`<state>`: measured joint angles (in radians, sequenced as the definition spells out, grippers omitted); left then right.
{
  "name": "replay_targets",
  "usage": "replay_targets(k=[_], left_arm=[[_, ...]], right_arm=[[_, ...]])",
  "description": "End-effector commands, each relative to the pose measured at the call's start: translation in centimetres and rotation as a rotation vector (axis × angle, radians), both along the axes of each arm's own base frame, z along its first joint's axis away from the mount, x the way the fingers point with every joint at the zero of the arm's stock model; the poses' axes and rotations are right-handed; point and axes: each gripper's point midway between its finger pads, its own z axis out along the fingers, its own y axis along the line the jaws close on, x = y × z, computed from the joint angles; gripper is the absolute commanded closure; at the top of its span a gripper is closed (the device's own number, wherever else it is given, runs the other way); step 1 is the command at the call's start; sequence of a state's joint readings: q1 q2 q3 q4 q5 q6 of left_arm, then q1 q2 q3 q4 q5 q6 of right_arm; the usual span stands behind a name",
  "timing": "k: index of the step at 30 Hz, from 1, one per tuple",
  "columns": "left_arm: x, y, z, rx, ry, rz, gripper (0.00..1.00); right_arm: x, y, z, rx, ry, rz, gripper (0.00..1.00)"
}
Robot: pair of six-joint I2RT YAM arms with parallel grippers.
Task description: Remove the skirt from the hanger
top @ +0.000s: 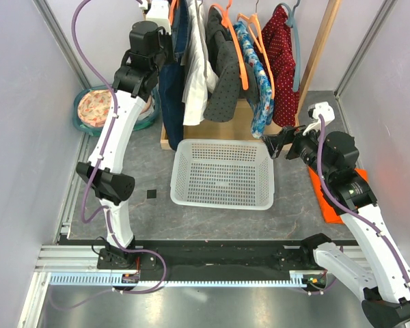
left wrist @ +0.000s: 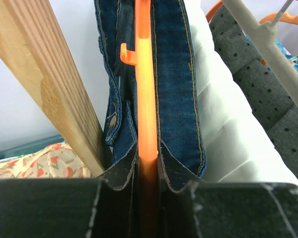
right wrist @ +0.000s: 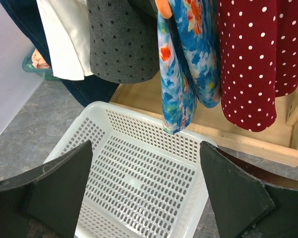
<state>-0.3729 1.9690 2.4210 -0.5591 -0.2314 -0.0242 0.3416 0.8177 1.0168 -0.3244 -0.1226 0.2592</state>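
A dark blue denim skirt (top: 171, 96) hangs on an orange hanger (top: 173, 8) at the left end of the rack. My left gripper (top: 162, 17) is raised to it. In the left wrist view my left gripper (left wrist: 148, 166) is shut on the orange hanger bar (left wrist: 145, 99), with the denim (left wrist: 176, 89) folded over both sides of the bar. My right gripper (top: 273, 146) is open and empty at the right rim of the white basket (top: 222, 143). In the right wrist view my right gripper (right wrist: 145, 146) is spread wide above the basket (right wrist: 103, 108).
Beside the skirt hang a white garment (top: 195, 75), a grey dotted one (top: 225, 85), a blue floral one (top: 261, 85) and a red polka-dot one (top: 280, 61). The wooden rack base (top: 239, 126) is behind the basket. An orange cloth (top: 326, 198) lies at the right, a round tub (top: 96, 109) at the left.
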Motion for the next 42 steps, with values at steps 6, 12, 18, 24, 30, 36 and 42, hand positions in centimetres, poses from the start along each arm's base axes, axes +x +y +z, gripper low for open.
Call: replay_targets(k=[6,12,18,24,30,36,42], left_arm=[[-7.3,2.0,16.5,-0.094,-0.407,-0.055,0.98],[-13.2,2.6,18.8,-0.115,-0.432,-0.140,0.98],[-16.6,1.5,13.6,-0.005,-0.250,-0.284,0.98],[-25.5,0.8,8.3,0.143,-0.117,-0.558,0.98],[-34.9,3.0,7.1,0.233,-0.149,-0.670,0.98],[-38.1,4.1,6.9,0.240,-0.132,-0.687,0.98],[-37.8,3.7,5.7,0.228,-0.081,-0.707,0.98]], right_arm=[[0.0,0.0,1.8,0.029,-0.063,-0.003,0.07],[-0.1,0.1,2.0,0.034,-0.064,0.004,0.07],[-0.3,0.1,3.4,0.046,-0.087,0.007,0.02],[-0.4,1.4,8.5,0.109,-0.147,0.069,0.02],[-0.3,4.2,16.9,0.297,-0.252,0.191,0.02],[-0.4,9.7,21.8,0.410,-0.304,0.308,0.02],[-2.4,16.0,23.6,0.339,-0.334,0.342,0.02]])
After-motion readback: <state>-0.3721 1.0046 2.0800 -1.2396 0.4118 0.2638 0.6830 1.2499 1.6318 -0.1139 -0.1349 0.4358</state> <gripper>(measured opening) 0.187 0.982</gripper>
